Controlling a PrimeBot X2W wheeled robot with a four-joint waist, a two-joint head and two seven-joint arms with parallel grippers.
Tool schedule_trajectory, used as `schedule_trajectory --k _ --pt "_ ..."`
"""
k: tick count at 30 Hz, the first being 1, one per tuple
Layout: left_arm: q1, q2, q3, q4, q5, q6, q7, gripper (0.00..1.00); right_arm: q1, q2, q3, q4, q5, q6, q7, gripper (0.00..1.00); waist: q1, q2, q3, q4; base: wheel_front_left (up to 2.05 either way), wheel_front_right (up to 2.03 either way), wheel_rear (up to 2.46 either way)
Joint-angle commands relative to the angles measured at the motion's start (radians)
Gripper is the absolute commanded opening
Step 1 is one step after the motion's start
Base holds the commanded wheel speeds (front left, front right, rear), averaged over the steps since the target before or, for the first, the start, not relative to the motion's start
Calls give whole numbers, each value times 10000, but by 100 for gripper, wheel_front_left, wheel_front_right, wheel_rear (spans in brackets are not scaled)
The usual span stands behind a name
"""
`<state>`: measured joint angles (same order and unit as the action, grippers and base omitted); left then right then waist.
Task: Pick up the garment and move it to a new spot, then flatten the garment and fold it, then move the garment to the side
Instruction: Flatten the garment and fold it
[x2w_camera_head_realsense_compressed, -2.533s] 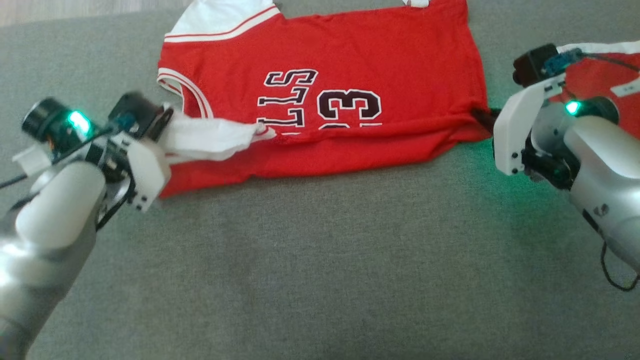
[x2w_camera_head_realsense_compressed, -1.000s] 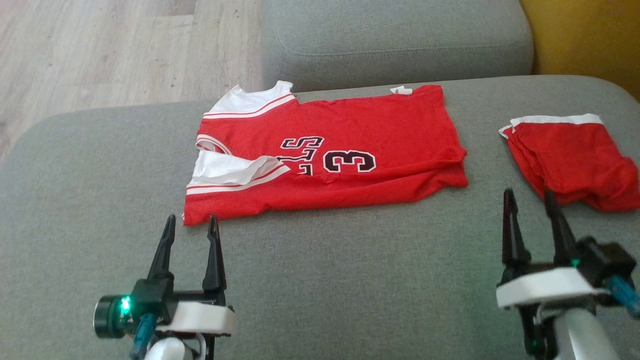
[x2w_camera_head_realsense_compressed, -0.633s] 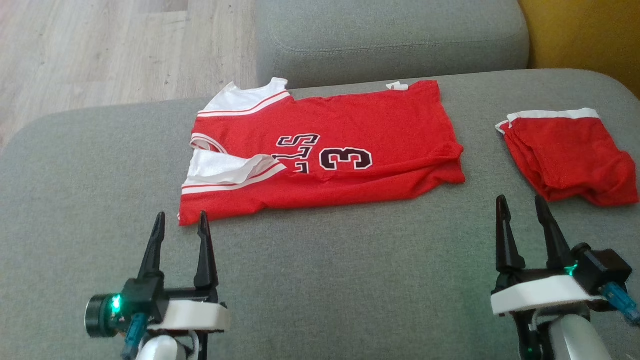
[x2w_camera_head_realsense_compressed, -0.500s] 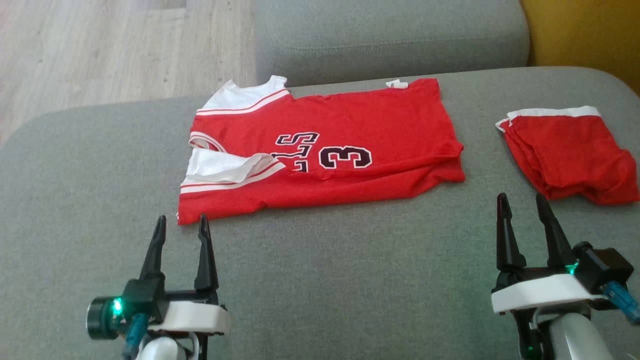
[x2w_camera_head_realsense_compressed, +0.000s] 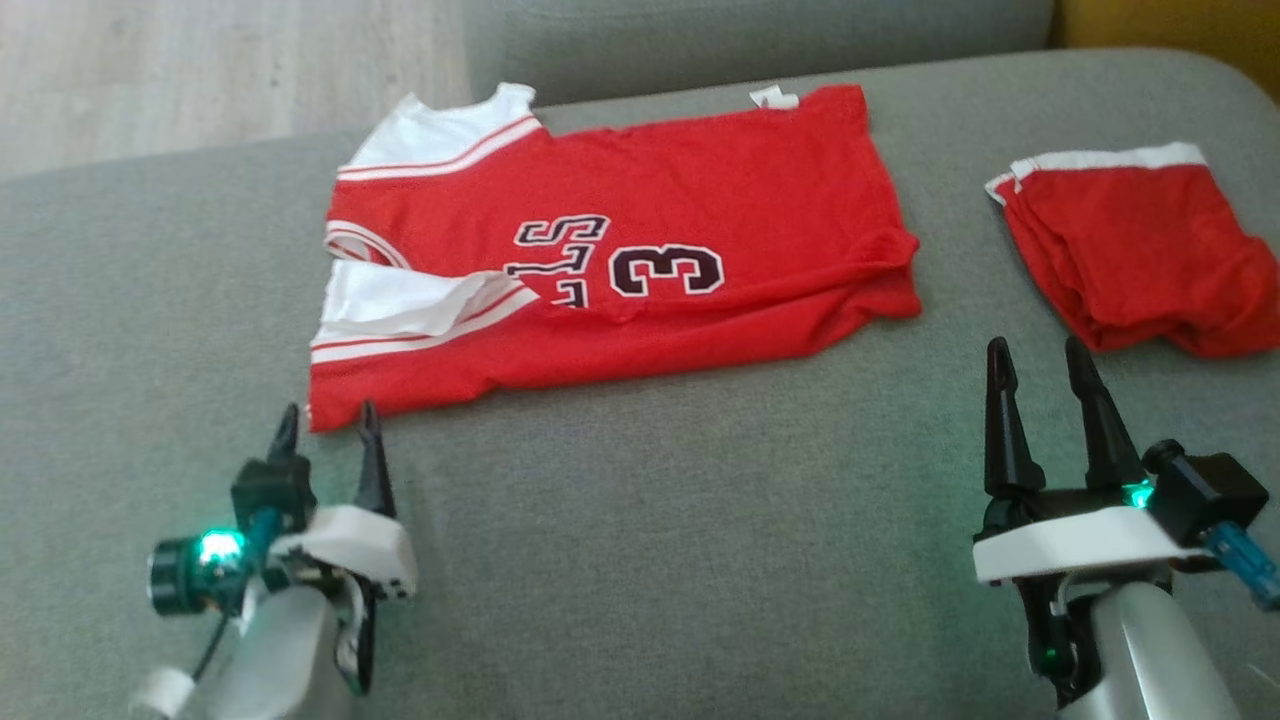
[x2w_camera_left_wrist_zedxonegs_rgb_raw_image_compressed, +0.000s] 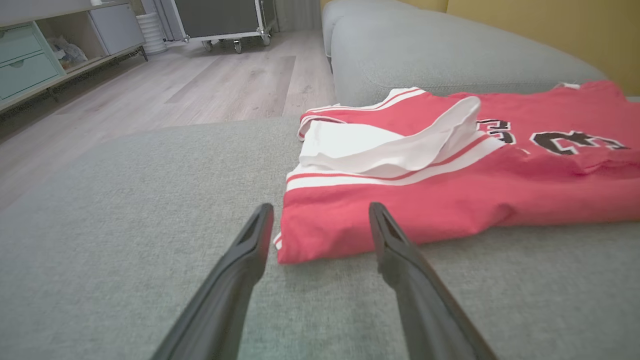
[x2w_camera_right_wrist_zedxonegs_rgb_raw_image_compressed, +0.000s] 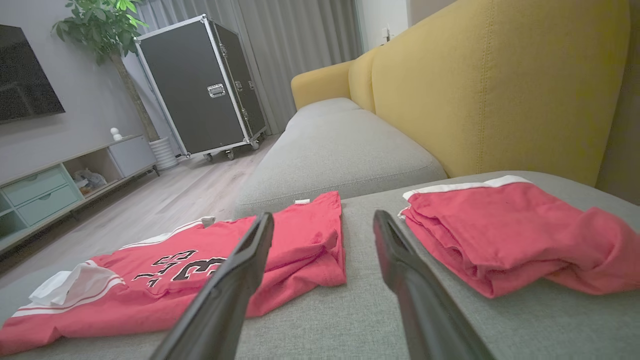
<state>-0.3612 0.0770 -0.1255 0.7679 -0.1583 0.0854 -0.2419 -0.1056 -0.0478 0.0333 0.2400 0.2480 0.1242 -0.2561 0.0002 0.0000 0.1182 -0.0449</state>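
A red jersey (x2w_camera_head_realsense_compressed: 640, 200) with white trim and a black "3" lies folded lengthwise on the grey sofa seat (x2w_camera_head_realsense_compressed: 640, 560); its near long edge is turned over the number. A white sleeve flap (x2w_camera_head_realsense_compressed: 400, 300) sits crumpled at its left end. My left gripper (x2w_camera_head_realsense_compressed: 328, 425) stands open just before the jersey's near left corner (x2w_camera_left_wrist_zedxonegs_rgb_raw_image_compressed: 300, 245), fingers either side of it without touching. My right gripper (x2w_camera_head_realsense_compressed: 1040, 360) is open over bare cushion, between the jersey's right end (x2w_camera_right_wrist_zedxonegs_rgb_raw_image_compressed: 320, 250) and the shorts.
Folded red shorts (x2w_camera_head_realsense_compressed: 1130, 250) with a white waistband lie at the right of the seat, also the shorts (x2w_camera_right_wrist_zedxonegs_rgb_raw_image_compressed: 500, 230). A second grey cushion (x2w_camera_right_wrist_zedxonegs_rgb_raw_image_compressed: 340, 150) and the yellow backrest (x2w_camera_right_wrist_zedxonegs_rgb_raw_image_compressed: 490, 80) stand behind. Wooden floor (x2w_camera_left_wrist_zedxonegs_rgb_raw_image_compressed: 200, 85) lies beyond the left edge.
Both grippers let go of the jersey and drew back open toward me. The head camera then tilted down. The left gripper has since dropped lower and closer to the jersey's near left corner.
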Motion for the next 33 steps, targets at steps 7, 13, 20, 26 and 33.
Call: schedule_trajectory --k 7,13,20,26,33 --pt "-1536 655 329 1547 27 71 119 100 -556 -24 364 -436 200 65 -57 100 -2 0 542 -360 0 0 0" --pt "-2453 965 29 2861 184 -183 951 100 -755 -24 621 -501 612 65 -57 100 -2 0 890 -506 0 0 0" --pt "-2980 797 -404 3912 146 -1215 2053 0 -960 -24 698 -481 767 65 -57 100 -2 0 870 -362 0 0 0" --pt "-3046 543 -557 3630 141 -1179 861 0 -1300 -24 419 153 491 65 -57 100 -2 0 506 -37 0 0 0" --pt "-3079 377 -1148 1946 638 -1115 -170 0 -2541 -24 -384 2345 -528 65 801 100 -2 0 402 527 0 0 0"
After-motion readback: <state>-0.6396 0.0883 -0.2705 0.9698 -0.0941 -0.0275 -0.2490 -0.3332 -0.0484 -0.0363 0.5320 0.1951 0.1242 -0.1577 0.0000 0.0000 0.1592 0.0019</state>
